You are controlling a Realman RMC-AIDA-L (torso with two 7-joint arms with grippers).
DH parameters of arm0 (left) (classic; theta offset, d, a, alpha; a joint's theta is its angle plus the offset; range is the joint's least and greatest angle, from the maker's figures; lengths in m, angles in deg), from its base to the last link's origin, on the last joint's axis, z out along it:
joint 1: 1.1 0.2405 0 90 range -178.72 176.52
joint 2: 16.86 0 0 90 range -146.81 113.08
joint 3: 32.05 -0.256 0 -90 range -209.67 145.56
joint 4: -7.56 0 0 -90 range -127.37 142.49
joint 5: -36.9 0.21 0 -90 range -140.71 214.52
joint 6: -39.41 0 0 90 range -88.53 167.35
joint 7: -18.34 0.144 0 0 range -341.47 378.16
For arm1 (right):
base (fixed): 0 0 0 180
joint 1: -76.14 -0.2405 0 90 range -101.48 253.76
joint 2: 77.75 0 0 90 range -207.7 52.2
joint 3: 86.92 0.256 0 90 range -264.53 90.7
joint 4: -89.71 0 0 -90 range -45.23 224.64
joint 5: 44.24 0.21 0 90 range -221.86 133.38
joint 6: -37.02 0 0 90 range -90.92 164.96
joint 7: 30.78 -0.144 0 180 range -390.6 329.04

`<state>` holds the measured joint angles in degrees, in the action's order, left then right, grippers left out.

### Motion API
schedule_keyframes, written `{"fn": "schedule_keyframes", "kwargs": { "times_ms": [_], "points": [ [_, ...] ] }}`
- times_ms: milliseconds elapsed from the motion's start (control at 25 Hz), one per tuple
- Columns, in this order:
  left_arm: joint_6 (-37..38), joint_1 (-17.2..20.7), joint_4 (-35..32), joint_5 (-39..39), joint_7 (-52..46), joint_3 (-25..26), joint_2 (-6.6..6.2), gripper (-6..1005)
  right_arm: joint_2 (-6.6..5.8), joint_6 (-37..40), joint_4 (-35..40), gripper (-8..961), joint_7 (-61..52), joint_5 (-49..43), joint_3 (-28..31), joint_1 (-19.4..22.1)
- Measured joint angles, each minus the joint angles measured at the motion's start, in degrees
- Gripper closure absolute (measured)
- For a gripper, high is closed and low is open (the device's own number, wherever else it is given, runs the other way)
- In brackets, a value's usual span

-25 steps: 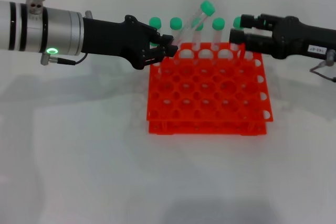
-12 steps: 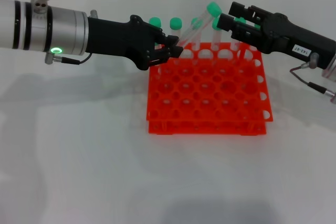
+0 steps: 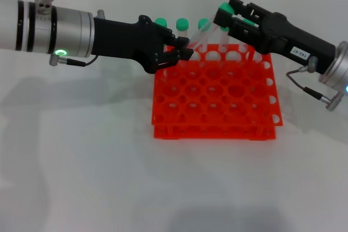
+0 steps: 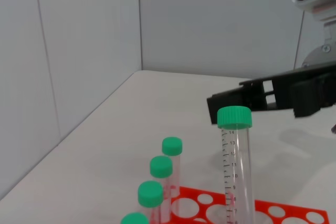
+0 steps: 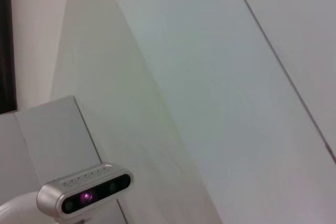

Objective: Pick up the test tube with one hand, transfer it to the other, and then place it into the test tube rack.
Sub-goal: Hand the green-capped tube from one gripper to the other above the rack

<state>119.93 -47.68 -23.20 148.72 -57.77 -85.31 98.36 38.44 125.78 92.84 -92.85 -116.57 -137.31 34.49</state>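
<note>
My left gripper (image 3: 182, 52), on the silver arm with the green ring, is shut on the lower end of the test tube (image 3: 204, 32). It holds the tube tilted over the back of the orange-red rack (image 3: 215, 96). The tube's green cap points toward my right gripper (image 3: 224, 14), the one with the white label. That gripper's fingers are open on either side of the cap. In the left wrist view the tube (image 4: 236, 171) stands close, with the right gripper (image 4: 247, 100) just behind its cap. The right wrist view shows none of these.
Other green-capped tubes (image 3: 182, 24) stand in the rack's back row, right under and behind the held tube; they also show in the left wrist view (image 4: 161, 167). White table lies in front of and beside the rack. A wall stands behind.
My right gripper has moved left and slightly up until its open fingers straddle the tube's cap. My left gripper has shifted slightly right, still holding the tube.
</note>
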Motion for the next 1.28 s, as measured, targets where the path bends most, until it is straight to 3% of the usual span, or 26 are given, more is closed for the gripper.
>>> {"fn": "schedule_keyframes", "kwargs": {
  "times_ms": [600,1040,1280],
  "points": [
    [0.07,-0.16,-0.08,0.02,0.17,-0.09,0.65,808,0.0,-0.68,-1.33,289,0.95,-0.1,0.24,-0.61],
    [0.07,-0.72,-0.09,0.2,0.17,-0.09,0.78,807,0.0,-1.47,-0.85,418,1.22,-0.09,0.48,-0.38],
    [0.06,-0.93,-0.09,0.27,0.11,-0.08,0.79,808,0.0,-1.88,-0.84,649,1.44,-0.03,0.48,-0.57]
  ]
}}
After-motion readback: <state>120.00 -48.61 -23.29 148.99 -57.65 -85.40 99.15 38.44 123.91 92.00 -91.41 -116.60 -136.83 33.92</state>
